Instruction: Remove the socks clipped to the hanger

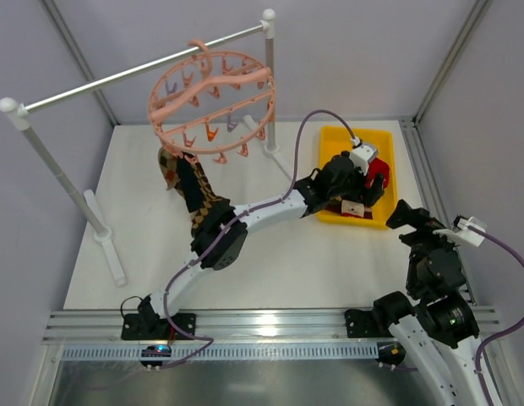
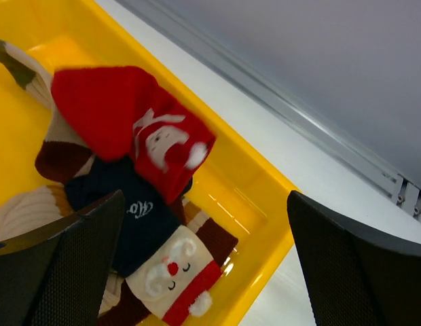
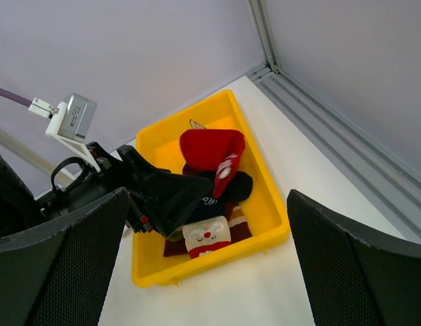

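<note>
The left pincer (image 2: 207,265) hangs wide open, gripping nothing, just above the socks (image 2: 129,122) heaped in the yellow bin (image 2: 265,204). One checked sock (image 1: 188,182) dangles from the hanger (image 1: 213,101), well apart.

- The hanger (image 1: 213,85) hangs on the rail (image 1: 101,82), at the back left.
- One sock (image 1: 190,190) hangs under it.
- More socks (image 3: 210,146) lie in the bin (image 3: 263,187), on the right.

A yellow plastic bin (image 2: 254,207) lies right beneath the left gripper (image 2: 204,272), its far rim running across the gap between the fingers (image 2: 54,272). It rests on the white table (image 1: 279,262). Well away from those fingers, a grey metal rail (image 1: 135,72) spans two white posts (image 1: 44,156).
</note>
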Controlling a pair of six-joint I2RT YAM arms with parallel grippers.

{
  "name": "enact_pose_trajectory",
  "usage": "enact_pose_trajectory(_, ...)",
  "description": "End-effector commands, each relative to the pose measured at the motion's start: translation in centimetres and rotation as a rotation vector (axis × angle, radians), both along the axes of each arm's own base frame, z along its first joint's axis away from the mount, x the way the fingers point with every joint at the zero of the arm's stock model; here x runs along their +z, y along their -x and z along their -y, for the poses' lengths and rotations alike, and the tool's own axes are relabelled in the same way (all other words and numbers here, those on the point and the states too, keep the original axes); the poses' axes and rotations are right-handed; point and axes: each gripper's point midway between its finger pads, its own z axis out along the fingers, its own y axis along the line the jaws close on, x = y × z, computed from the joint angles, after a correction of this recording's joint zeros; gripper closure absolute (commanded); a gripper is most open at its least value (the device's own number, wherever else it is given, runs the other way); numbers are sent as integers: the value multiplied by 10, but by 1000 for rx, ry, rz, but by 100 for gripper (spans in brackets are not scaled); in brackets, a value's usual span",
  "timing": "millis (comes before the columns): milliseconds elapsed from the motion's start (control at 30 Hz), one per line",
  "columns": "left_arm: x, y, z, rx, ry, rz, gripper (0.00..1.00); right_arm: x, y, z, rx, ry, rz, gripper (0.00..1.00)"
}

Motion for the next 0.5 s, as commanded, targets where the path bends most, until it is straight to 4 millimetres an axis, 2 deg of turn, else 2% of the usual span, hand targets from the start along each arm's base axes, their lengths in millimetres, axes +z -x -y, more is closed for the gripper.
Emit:
enact_pose_trajectory(0,64,18,2,-72,89,36,1,11,2,-1,8,-10,20,2)
enact_pose_trajectory(67,67,18,-2,-55,60,22,0,11,1,-2,13,-14,20,2)
enact_pose_trajectory(100,58,19,-8,-51,13,-2,1,12,2,-2,14,-15,22,2)
enact_pose_trajectory(133,68,22,-14,-45,10,6,0,11,2,-2,18,-17,20,2)
enact_pose_trajectory(167,69,24,-21,-39,5,2,0,10,1,-3,19,-17,20,2)
enact_pose_trajectory(200,45,28,-29,-31,-17,-9,0,9,0,-4,22,-15,17,2)
enact_pose_trajectory(233,78,33,-44,-9,36,23,0,8,-1,-4,22,-15,17,2)
enact_pose_trajectory(267,78,37,-54,3,52,33,0,6,-2,-4,22,-12,12,2)
enact_pose_trajectory(300,39,46,-76,21,-10,1,0,4,-4,-6,25,-7,7,2)
enact_pose_trajectory(333,43,43,-89,69,6,31,0,4,-7,-7,31,-5,6,2)
enact_pose_trajectory(367,64,50,-109,90,29,54,0,2,-9,-9,36,-1,-1,2)
enact_pose_trajectory(400,25,60,-130,106,-51,20,1,0,-11,-11,45,1,-5,2)
enact_pose_trajectory(433,16,65,-144,124,-78,14,0,2,-14,-15,62,-2,7,2)
enact_pose_trajectory(467,27,68,-162,155,-68,24,0,-4,-19,-19,74,2,-10,2)
